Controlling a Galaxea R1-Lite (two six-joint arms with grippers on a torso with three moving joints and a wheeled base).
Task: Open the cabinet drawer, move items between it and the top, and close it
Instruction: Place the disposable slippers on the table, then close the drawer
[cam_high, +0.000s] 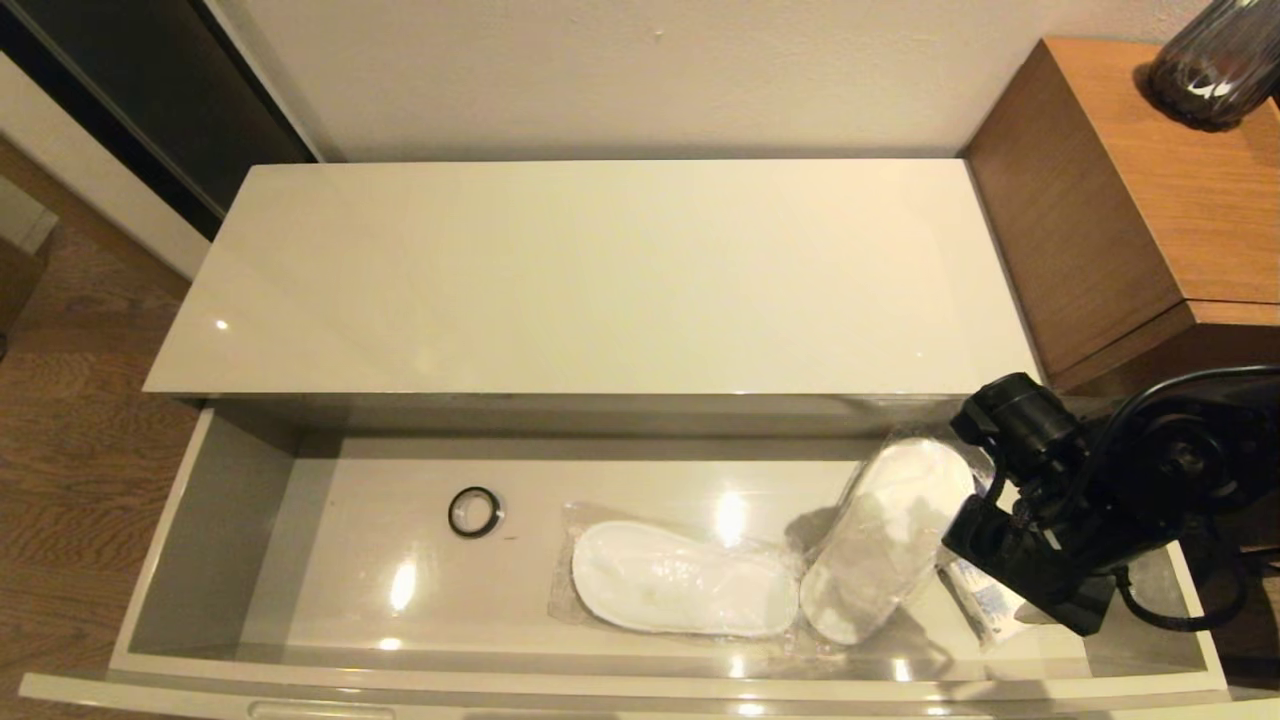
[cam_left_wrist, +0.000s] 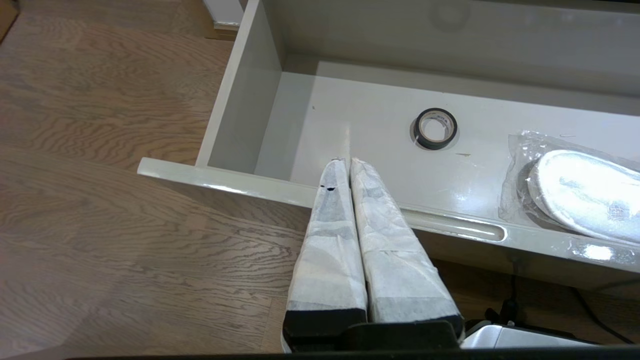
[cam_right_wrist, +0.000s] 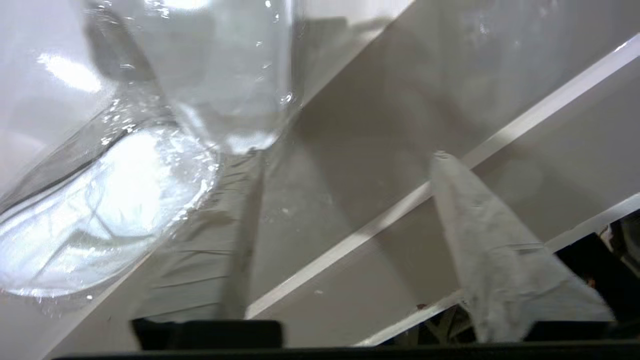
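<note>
The cabinet drawer (cam_high: 205, 500) stands pulled open below the bare top (cam_high: 600, 280). On its floor lie the black tape roll (cam_high: 474, 512) and a bagged white slipper (cam_high: 685, 580) lying flat. The second bagged slipper (cam_high: 885, 540) is tilted, its far end raised near the drawer's back wall. My right gripper (cam_high: 968, 492) is inside the drawer's right end, right beside that slipper. In the right wrist view it (cam_right_wrist: 345, 152) is open, one fingertip (cam_right_wrist: 247, 165) at the bag of the slipper (cam_right_wrist: 100, 215). My left gripper (cam_left_wrist: 345, 161) is shut and empty over the drawer's front rim, short of the tape roll (cam_left_wrist: 435, 128).
A white packet with blue print (cam_high: 985, 600) lies under the right arm. The brown wooden unit (cam_high: 1130, 200) with a dark vase (cam_high: 1215, 60) stands to the right of the cabinet. A handle slot (cam_left_wrist: 460, 227) runs along the drawer front. Wooden floor lies on the left.
</note>
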